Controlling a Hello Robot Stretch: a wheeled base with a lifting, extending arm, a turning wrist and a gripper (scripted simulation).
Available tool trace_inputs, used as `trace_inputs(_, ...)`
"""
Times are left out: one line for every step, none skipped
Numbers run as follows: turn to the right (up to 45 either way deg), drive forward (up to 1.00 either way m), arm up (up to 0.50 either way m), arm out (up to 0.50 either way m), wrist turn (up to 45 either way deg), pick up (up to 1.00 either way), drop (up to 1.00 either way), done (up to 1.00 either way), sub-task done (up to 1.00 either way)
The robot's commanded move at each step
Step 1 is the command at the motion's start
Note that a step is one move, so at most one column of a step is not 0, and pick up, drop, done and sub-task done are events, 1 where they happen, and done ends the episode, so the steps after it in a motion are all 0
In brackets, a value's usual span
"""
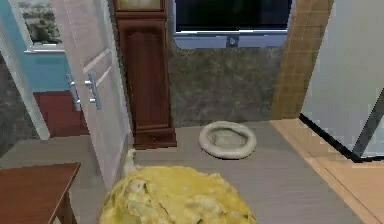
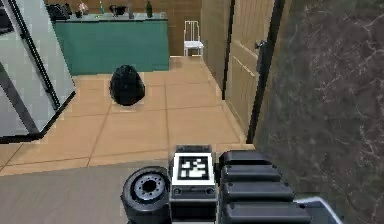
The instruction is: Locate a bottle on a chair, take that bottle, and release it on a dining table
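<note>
The hand (image 2: 148,195) sat low at the arm side view's bottom edge as a dark round body just left of a white marker square (image 2: 193,167). Its fingers could not be made out, so I cannot tell how they stood or whether it held anything. The dark arm (image 2: 255,190) ran along the same edge. Beyond lay tan tiled floor (image 2: 150,125) with a black rounded lump (image 2: 127,85) on it. Farther out stood a teal surface (image 2: 110,45) carrying small dark items. A white chair (image 2: 193,45) stood just beside its end, but it was too small to tell whether a bottle stood on it. A grey fridge (image 2: 25,80) rose at that view's left and a wooden door (image 2: 245,70) at its right. In the forward view, a yellow crumpled mound (image 1: 175,197) lay nearest, with a reddish wooden surface (image 1: 35,190) at the bottom left. A white ring (image 1: 227,140) lay on the floor beyond, near a tall wooden clock (image 1: 145,70) and an open white door (image 1: 95,90).
</note>
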Motion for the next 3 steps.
trace_inputs(45.0,0.00,0.00,0.00,0.0,0.00,0.00,0.00,0.00)
trace_inputs(36.0,0.00,0.00,0.00,0.0,0.00,0.00,0.00,0.00)
trace_inputs(45.0,0.00,0.00,0.00,0.0,0.00,0.00,0.00,0.00)
